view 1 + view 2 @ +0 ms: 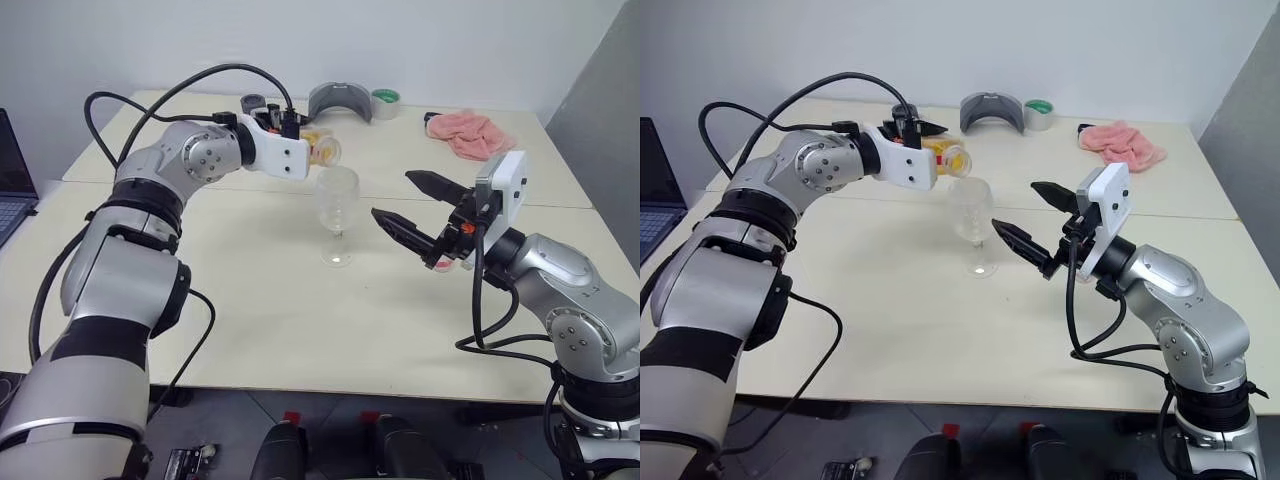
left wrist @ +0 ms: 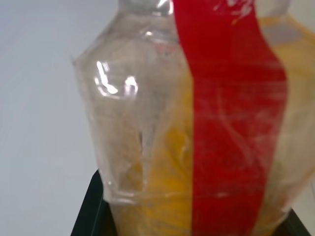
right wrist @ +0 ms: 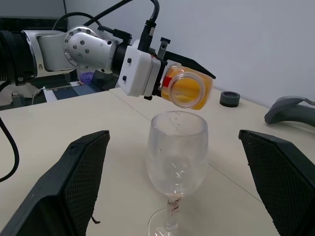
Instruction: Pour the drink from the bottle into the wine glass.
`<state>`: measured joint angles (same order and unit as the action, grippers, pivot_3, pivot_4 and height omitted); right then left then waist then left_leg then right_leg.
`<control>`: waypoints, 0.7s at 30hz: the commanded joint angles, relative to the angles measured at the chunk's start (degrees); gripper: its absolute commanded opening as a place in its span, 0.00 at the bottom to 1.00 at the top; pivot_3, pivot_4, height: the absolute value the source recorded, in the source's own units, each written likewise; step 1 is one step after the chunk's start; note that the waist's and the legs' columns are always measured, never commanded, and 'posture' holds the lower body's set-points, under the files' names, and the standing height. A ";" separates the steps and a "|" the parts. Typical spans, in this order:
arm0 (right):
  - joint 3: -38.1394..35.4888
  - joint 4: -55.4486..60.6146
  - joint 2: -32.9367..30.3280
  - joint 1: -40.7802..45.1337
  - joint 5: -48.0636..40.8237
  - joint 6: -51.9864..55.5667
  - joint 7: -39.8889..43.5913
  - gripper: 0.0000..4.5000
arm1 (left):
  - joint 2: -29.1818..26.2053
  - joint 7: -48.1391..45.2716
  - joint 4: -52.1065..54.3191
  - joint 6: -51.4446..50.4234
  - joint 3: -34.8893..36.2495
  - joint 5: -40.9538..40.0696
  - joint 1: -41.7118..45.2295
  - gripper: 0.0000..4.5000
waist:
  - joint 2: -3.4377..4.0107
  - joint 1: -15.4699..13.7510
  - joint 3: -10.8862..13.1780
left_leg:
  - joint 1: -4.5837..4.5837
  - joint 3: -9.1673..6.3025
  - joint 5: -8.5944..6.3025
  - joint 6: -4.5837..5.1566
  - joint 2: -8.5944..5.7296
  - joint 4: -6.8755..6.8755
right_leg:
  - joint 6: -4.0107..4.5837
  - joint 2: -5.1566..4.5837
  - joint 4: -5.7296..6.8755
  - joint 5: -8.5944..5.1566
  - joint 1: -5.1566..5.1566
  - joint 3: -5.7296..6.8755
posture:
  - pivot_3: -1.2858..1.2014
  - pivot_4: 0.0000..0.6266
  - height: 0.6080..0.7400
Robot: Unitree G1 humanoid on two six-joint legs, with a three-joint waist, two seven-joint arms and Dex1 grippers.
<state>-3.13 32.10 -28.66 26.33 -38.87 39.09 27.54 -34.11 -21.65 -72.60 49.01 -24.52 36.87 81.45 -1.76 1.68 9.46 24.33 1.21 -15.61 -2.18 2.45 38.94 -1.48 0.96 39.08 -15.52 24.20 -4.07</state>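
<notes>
Nearest the head camera, right pincer (image 1: pixel 405 200) spread wide over the cream worktop (image 1: pixel 250 310), holding nothing, fingers aimed toward the wine glass (image 1: pixel 337 215) from just beside it. Upright at mid-worktop, that glass: clear tulip bowl, thin stem, round foot, bowl looking empty, a small red mark on the stem in the right wrist view. Just above and behind its rim, the bottle (image 1: pixel 945 159), tipped over on its side, open mouth toward the glass, no cap on it, clamped in the left pincer (image 1: pixel 930 150). Inside the clear, crinkled plastic, the drink (image 3: pixel 186 90): orange-yellow, pooled along the body and reaching the neck. Broad red strip down the bottle's side in the left wrist view, no lettering readable on it. Farther back near the wall, a grey curved holder (image 1: pixel 340 100), a roll of tape with a green core (image 1: pixel 385 103), a pink cloth (image 1: pixel 470 135) crumpled toward the right rear, a small dark round cap (image 3: pixel 229 99). Laptop edge (image 1: pixel 12 170) at far left. Nothing standing between bottle mouth and glass rim.
</notes>
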 commanded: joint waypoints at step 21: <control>-0.66 -0.33 -0.08 1.46 0.50 -1.51 1.13 1.00 | -1.15 6.47 -0.75 0.53 -2.88 4.10 5.78 0.36 | 0.00 0.00 0.00 | 0.00 0.01 0.00 -0.01 -0.01 0.01 | 0.00 -0.01 0.02 0.00 0.00 0.00 | 0.52 0.24 1.00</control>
<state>-3.13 30.92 -28.66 26.43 -38.82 39.03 28.46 -34.36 -16.71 -73.94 49.21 -27.81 41.08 84.31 -1.76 1.69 9.46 24.33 1.21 -15.61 -2.19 2.44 38.95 -1.48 0.95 39.10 -15.52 24.20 -4.07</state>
